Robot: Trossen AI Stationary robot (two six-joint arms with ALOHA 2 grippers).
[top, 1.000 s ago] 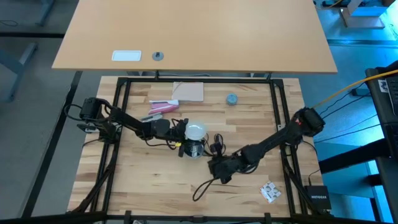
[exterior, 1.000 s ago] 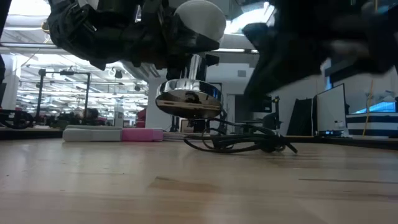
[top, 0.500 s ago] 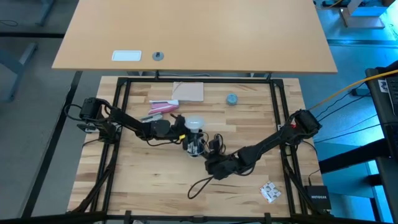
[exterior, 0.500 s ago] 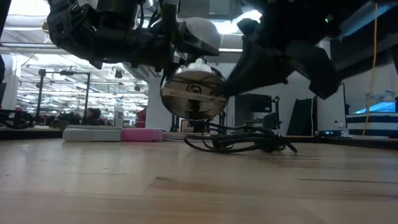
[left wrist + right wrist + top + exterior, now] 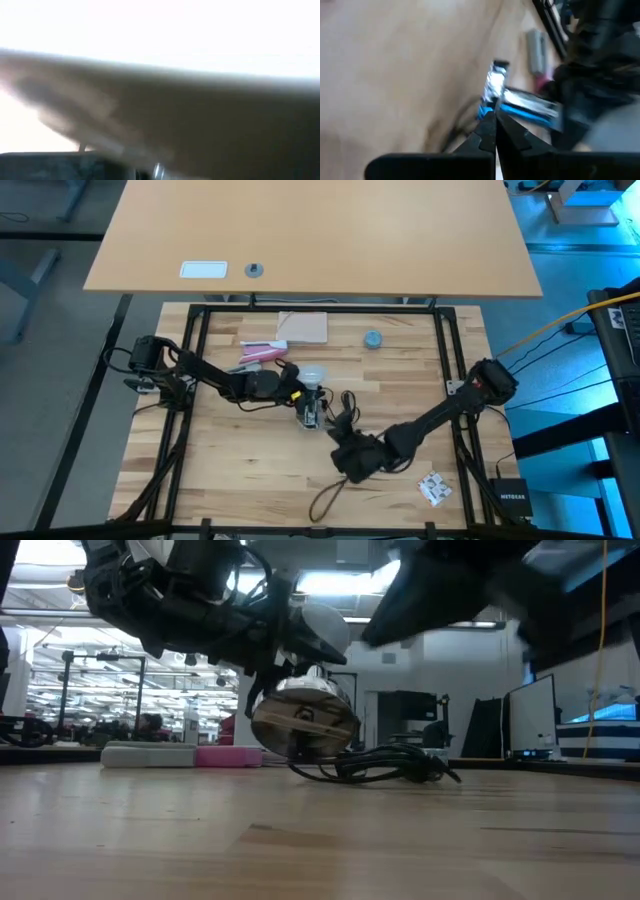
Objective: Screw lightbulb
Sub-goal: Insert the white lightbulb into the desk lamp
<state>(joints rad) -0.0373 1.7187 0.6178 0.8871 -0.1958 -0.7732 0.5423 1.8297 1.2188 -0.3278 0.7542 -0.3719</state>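
Your left gripper (image 5: 300, 392) is clamping fingers on the silvery socket below the small white frosted lightbulb (image 5: 314, 374) | bulb sitting atop the round silvery socket (image 5: 303, 722) | your right gripper (image 5: 340, 448), near the socket, is keeping fingers together.

White bulb, silver socket, pale wood.
The lightbulb (image 5: 313, 375) is frosted white; socket (image 5: 303, 718) shiny silver, cord (image 5: 385, 766) black, table (image 5: 240, 450) light wood.

The wooden table (image 5: 230, 460) carries a tan pad (image 5: 302, 327) at the far edge, pink and grey markers (image 5: 258, 354) just left of the pad, a blue cap (image 5: 372, 339) right of it, and a black cord (image 5: 328, 492) well nearer.
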